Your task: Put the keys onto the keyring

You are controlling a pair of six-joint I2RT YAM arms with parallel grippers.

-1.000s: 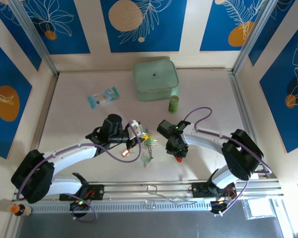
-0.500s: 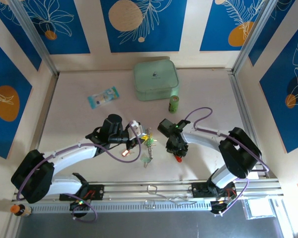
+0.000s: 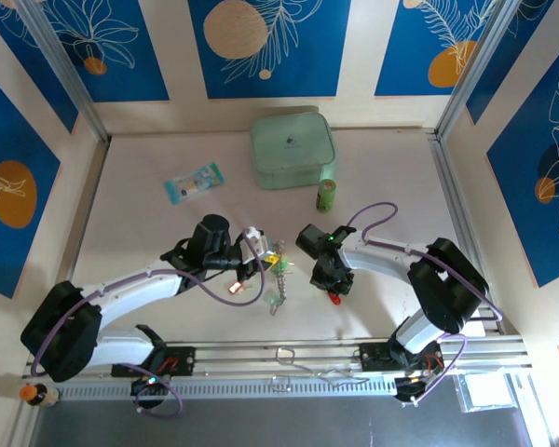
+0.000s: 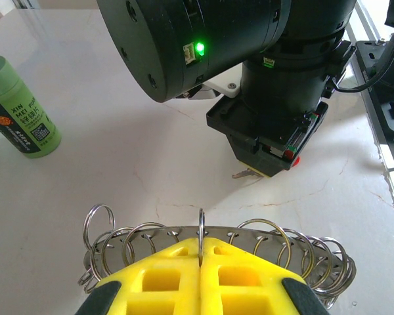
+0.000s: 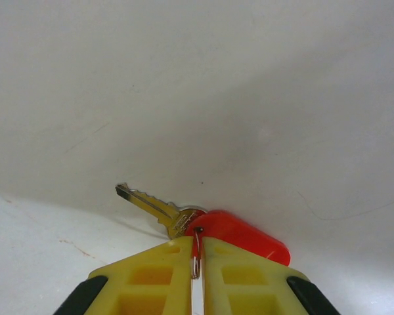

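Right end effector (image 5: 197, 254) is closing on red key (image 5: 241, 238); left wrist shows keyring (image 4: 233, 233).

Tabletop (image 3: 140, 233): pale, whitish and matt; faint hairline cracks and scuffs; it runs back to the far wall
Far wall (image 3: 172, 56): cream boards set with blue panels (image 3: 261, 65); white leaf drawings and pale or orange discs on the blue
Side walls (image 3: 9, 130): the same blue panels and cream strips, left and right
Frame: silvery metal posts (image 3: 61, 70) slanting at both back corners; a grooved metal rail (image 3: 233, 352) along the near edge
Light: soft and even; faint shadows
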